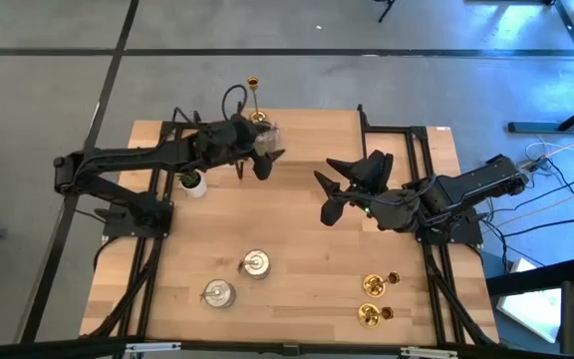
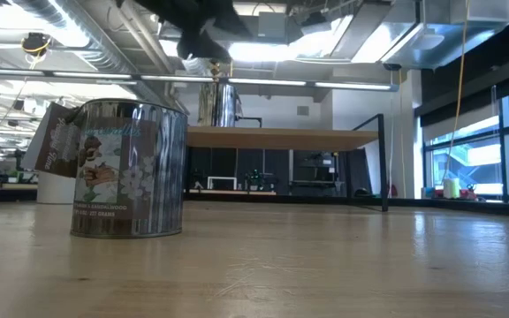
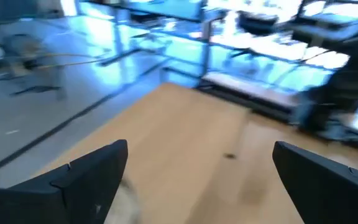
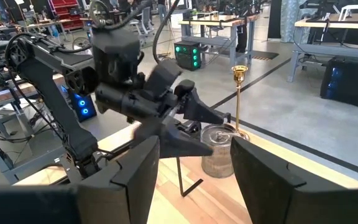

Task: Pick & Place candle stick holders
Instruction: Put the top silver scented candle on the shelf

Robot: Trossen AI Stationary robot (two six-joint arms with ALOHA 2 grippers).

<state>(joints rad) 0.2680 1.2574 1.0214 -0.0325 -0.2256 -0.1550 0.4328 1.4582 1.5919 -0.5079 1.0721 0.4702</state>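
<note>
1. Counter (image 1: 297, 219) of pale wood carries six candle holders, split between its far edge and its near side.
2. One tall gold holder (image 1: 254, 97) stands upright at the far edge, and a squat silvery holder (image 1: 264, 133) sits just beside it.
3. The left gripper (image 1: 265, 158) hovers close to that silvery holder, fingers spread wide and holding nothing; the left wrist view shows only bare wood between them.
4. Near the left arm's elbow stands a small white pot (image 1: 193, 183) with a green plant.
5. The right gripper (image 1: 329, 191) hangs over the middle of the counter, fingers spread apart and empty, pointing toward the left arm.
6. Two more silvery holders (image 1: 255, 263) (image 1: 217, 293) rest on the near side, close together.
7. Two gold holders (image 1: 376, 284) (image 1: 372, 314) sit at the near right, one just behind the other; whether they stand or lie I cannot tell.
</note>
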